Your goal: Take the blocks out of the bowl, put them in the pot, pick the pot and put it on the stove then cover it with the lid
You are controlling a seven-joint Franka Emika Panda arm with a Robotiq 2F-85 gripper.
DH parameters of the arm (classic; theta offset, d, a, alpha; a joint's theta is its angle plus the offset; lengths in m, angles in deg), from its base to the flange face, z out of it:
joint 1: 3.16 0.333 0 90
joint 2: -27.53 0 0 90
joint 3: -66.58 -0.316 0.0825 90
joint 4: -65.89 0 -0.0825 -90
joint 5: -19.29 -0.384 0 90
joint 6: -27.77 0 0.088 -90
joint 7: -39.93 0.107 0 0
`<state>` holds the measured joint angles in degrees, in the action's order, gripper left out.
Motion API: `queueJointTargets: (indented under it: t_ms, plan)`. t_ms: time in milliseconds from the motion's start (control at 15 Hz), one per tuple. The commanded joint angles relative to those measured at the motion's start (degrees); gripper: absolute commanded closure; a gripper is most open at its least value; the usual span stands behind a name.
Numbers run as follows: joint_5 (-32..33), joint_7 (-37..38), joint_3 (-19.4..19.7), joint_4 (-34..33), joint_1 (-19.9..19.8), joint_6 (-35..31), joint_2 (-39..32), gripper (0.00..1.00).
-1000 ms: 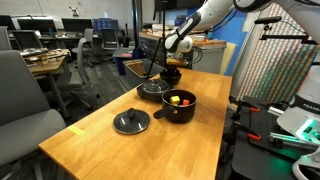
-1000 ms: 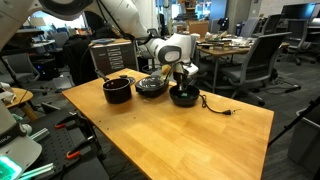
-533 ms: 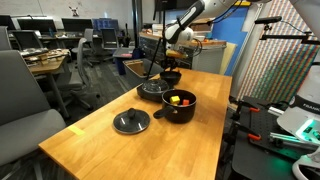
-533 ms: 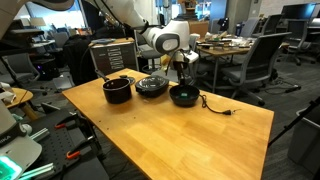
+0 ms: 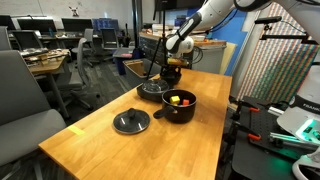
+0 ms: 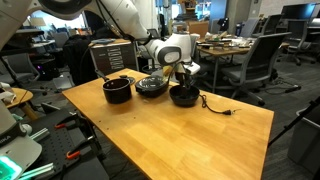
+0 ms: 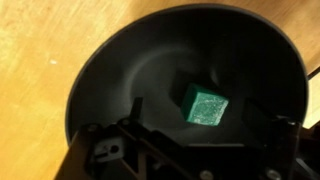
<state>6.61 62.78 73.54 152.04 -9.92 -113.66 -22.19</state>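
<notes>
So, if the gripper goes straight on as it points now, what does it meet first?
Probably the green block lying in the bowl below the gripper; depth is unclear, so perhaps the bowl's floor beside it.

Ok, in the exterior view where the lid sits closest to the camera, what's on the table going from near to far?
lid → pot → stove → bowl

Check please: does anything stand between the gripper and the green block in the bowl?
Nothing visible does. The green block lies alone in the bowl, uncovered, and the gripper hangs above it.
</notes>
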Motion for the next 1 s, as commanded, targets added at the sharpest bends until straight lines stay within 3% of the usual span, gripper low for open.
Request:
queueJointTargets:
  t_ms: [0, 333, 400, 533, 933]
  plan:
    - [-0.5, 2.1, 0.7, -5.1, 0.0, -1.5, -4.0, 0.0]
    - [-0.6, 4.3, 0.9, -8.9, 0.1, -1.8, -6.7, 0.02]
    - [-0.4, 4.5, 1.0, -9.2, 0.2, -1.7, -7.0, 0.26]
    - [-0.4, 4.8, 1.1, -9.1, 0.1, -1.5, -7.0, 0.32]
    - [-0.3, 4.3, 1.6, -5.5, -0.1, -0.3, -3.5, 0.79]
